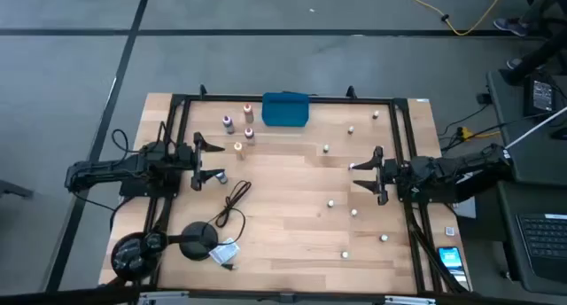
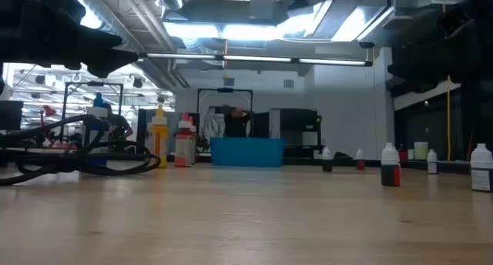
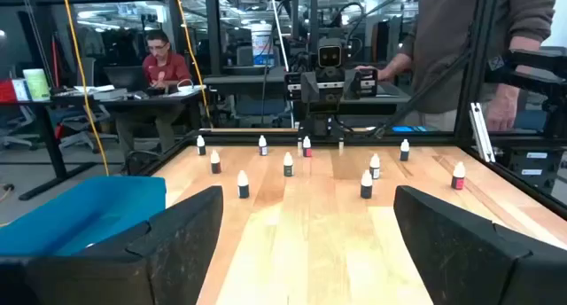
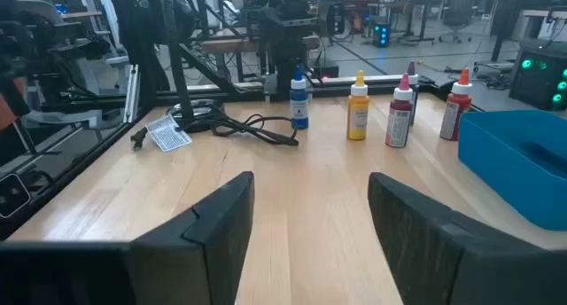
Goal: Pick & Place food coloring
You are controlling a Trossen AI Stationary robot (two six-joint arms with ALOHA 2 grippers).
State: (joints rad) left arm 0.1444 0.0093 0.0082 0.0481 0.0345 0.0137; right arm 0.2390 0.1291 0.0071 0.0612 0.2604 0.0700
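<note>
The food coloring stands upright in two groups. Several larger bottles, among them a yellow one (image 4: 357, 110) and a blue one (image 4: 299, 99), stand at the far left near the teal tray (image 1: 285, 110). Several tiny white-capped bottles (image 1: 331, 201) are scattered over the right half (image 3: 366, 184). My left gripper (image 1: 209, 160) hovers open at the left side, pointing level toward the right. My right gripper (image 1: 372, 175) hovers open at the right side, pointing left. One tiny bottle (image 1: 353, 168) stands close by its far finger. Nothing is between either pair of fingers (image 3: 306, 252) (image 4: 310, 234).
A black cable (image 1: 235, 201) and a black round object (image 1: 199, 238) lie at the near left, with a small white tag (image 1: 226, 250) beside them. A black frame (image 1: 283, 98) rims the table. A person (image 3: 461, 39) stands beyond the right edge.
</note>
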